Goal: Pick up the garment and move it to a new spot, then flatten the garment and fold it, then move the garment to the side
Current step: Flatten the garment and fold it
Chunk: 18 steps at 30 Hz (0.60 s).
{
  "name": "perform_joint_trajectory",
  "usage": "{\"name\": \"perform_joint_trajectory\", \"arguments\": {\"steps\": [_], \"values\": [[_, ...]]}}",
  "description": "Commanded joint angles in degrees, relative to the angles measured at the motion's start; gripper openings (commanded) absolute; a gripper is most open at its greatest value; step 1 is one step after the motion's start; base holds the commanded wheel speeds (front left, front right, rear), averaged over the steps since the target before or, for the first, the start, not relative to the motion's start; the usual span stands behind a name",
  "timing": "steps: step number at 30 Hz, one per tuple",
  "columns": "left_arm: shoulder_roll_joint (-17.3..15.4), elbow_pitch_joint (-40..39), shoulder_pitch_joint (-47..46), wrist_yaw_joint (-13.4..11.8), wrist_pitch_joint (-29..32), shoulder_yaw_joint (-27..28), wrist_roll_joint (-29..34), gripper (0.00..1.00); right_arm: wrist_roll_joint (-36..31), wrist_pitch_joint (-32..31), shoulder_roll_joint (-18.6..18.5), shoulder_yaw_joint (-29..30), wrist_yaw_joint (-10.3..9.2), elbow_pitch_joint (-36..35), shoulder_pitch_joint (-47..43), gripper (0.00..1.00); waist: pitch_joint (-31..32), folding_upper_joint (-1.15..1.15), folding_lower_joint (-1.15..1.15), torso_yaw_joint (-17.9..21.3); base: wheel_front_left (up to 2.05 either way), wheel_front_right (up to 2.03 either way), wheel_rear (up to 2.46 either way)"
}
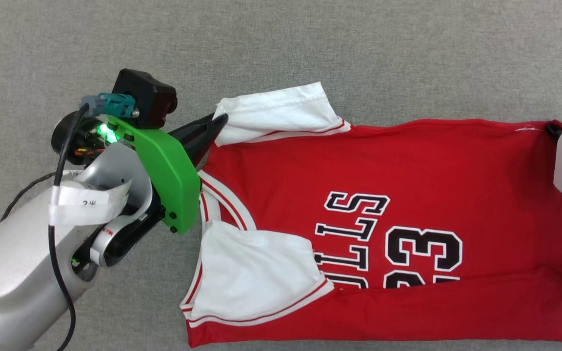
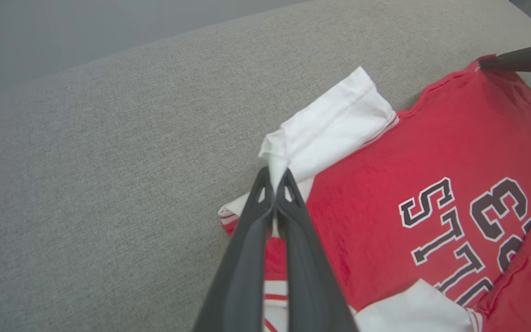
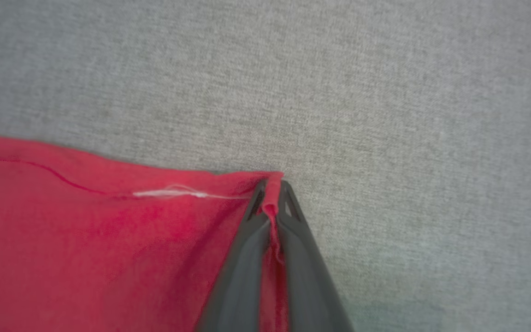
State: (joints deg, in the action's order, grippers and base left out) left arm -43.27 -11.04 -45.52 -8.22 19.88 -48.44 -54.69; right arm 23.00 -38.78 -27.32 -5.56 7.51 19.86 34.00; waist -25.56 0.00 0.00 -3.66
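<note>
The garment, a red jersey shirt with white sleeves and a black "BULLS 23" print, lies spread on the grey surface, its collar toward the left and its near side folded over. My left gripper is shut on the corner of the far white sleeve, which shows pinched between the dark fingertips in the left wrist view. At the far right corner of the hem, my right gripper is shut on the red cloth; its dark tip and white housing sit at the head view's right edge.
Grey woven fabric covers the whole work surface, with bare room beyond the shirt and to its left. My left arm's silver forearm and green bracket lie over the left part. A black cable hangs beside it.
</note>
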Motion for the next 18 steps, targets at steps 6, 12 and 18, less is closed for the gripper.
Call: {"name": "perform_joint_trajectory", "arguments": {"steps": [6,12,18], "values": [[0.39,2.64,3.23,0.32,-2.31,0.22,-0.96,0.00,1.68,4.51,1.11,2.03,-0.02,2.26,-2.30,0.00,4.35,0.00,0.00,0.42,0.00,0.00,0.00],[0.28,4.15,6.87,-0.17,-4.00,-0.05,-2.27,0.00,3.49,8.20,1.86,4.36,-0.02,1.30,-6.46,0.00,9.39,0.00,0.00,0.86,0.00,0.00,0.00],[-0.79,4.03,11.85,-1.13,-5.15,-1.01,-3.39,0.00,7.22,11.51,2.47,5.68,-0.02,-1.80,-12.21,0.00,13.81,0.00,0.00,1.35,0.00,0.00,0.00]]}}
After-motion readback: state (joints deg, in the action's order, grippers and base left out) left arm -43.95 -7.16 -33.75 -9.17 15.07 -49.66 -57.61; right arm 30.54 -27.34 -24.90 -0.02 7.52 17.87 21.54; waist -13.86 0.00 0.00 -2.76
